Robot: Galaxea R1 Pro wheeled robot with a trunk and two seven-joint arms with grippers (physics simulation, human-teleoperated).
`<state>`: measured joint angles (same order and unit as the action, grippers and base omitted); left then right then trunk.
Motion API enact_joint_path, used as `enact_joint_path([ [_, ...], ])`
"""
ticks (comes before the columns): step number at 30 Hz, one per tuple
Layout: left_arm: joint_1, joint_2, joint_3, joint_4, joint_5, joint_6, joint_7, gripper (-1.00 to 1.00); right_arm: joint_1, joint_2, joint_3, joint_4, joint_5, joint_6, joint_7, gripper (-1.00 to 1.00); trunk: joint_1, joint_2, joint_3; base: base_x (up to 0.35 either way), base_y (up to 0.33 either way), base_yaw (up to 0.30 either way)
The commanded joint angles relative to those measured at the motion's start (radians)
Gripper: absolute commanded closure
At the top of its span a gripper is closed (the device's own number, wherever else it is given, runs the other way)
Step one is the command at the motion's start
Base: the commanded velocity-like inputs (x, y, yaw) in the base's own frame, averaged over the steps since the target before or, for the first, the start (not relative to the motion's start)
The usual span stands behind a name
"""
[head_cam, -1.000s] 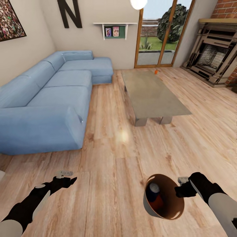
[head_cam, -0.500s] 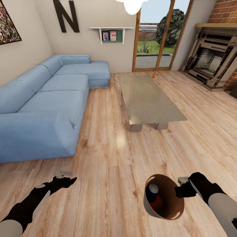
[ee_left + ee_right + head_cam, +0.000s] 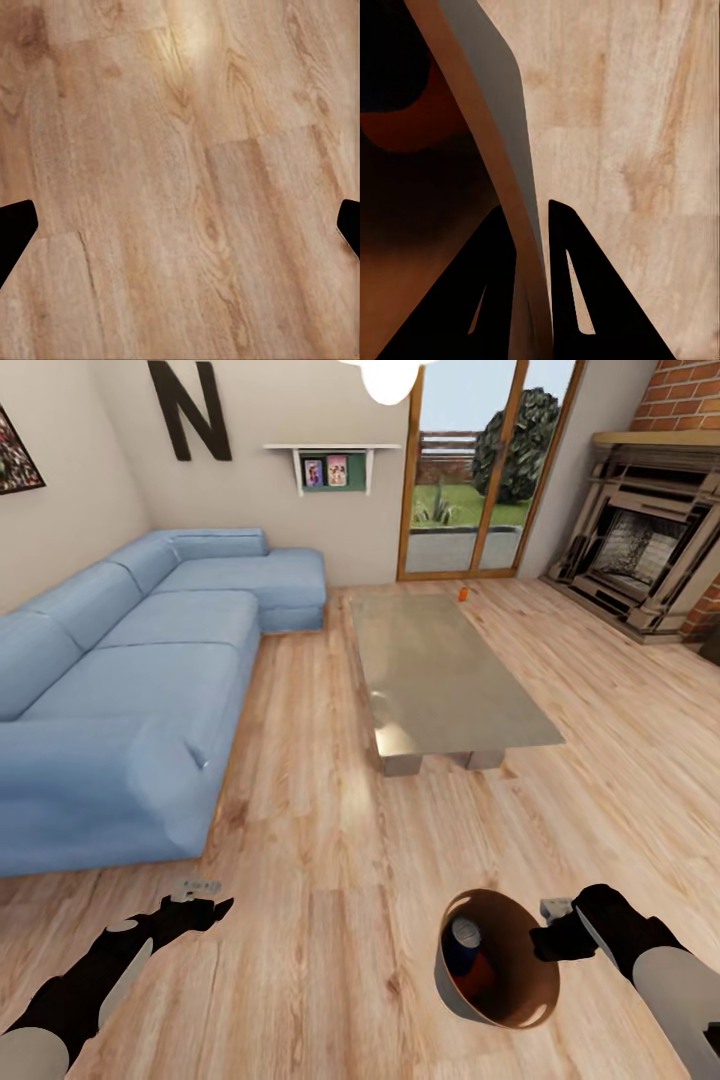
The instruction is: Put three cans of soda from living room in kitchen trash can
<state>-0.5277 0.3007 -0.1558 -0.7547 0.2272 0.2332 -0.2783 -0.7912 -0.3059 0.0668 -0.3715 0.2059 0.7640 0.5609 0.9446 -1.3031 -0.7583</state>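
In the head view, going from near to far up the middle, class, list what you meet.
Bin held by the right gripper → bare wood floor → coffee table → orange can at the table's far end → glass doors.

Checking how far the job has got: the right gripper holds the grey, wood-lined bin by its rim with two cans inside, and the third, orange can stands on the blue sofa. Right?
Not quite. The small orange can stands on the floor just past the far end of the grey low table, not on the blue sofa; the head view shows it. The rest holds: the right gripper pinches the rim of the grey, wood-lined bin, with a blue can and an orange can inside.
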Motion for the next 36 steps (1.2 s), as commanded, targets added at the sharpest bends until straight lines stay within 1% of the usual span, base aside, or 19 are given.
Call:
enact_joint_path([
  [1,0.000,0.000,0.000,0.000,0.000,0.000,0.000,-1.00,0.000,0.000,-0.003,0.000,-0.020,0.002,0.006,1.00,0.000,0.000,0.000,0.235,-0.245,0.000],
  [3,0.000,0.000,0.000,0.000,0.000,0.000,0.000,-1.00,0.000,0.001,-0.003,0.003,-0.020,-0.032,0.010,1.00,0.000,0.000,0.000,0.230,-0.249,0.000],
  [8,0.000,0.000,0.000,0.000,0.000,0.000,0.000,-1.00,0.000,0.001,-0.001,0.006,-0.019,-0.063,0.012,1.00,0.000,0.000,0.000,0.223,-0.256,0.000],
  [11,0.000,0.000,-0.001,0.000,0.000,0.000,0.000,-1.00,0.000,0.001,-0.001,0.006,-0.019,-0.067,0.012,1.00,0.000,0.000,0.001,0.218,-0.262,0.000],
  [15,0.000,0.000,-0.001,0.000,0.000,0.000,0.000,-1.00,0.000,0.008,-0.003,0.007,-0.018,-0.070,0.012,1.00,0.000,0.000,0.005,0.216,-0.264,0.000],
  [36,0.000,0.000,-0.001,0.000,-0.003,0.000,0.001,-1.00,0.001,0.014,-0.004,0.008,-0.016,-0.071,0.007,1.00,0.000,0.000,0.037,0.191,-0.276,0.000],
])
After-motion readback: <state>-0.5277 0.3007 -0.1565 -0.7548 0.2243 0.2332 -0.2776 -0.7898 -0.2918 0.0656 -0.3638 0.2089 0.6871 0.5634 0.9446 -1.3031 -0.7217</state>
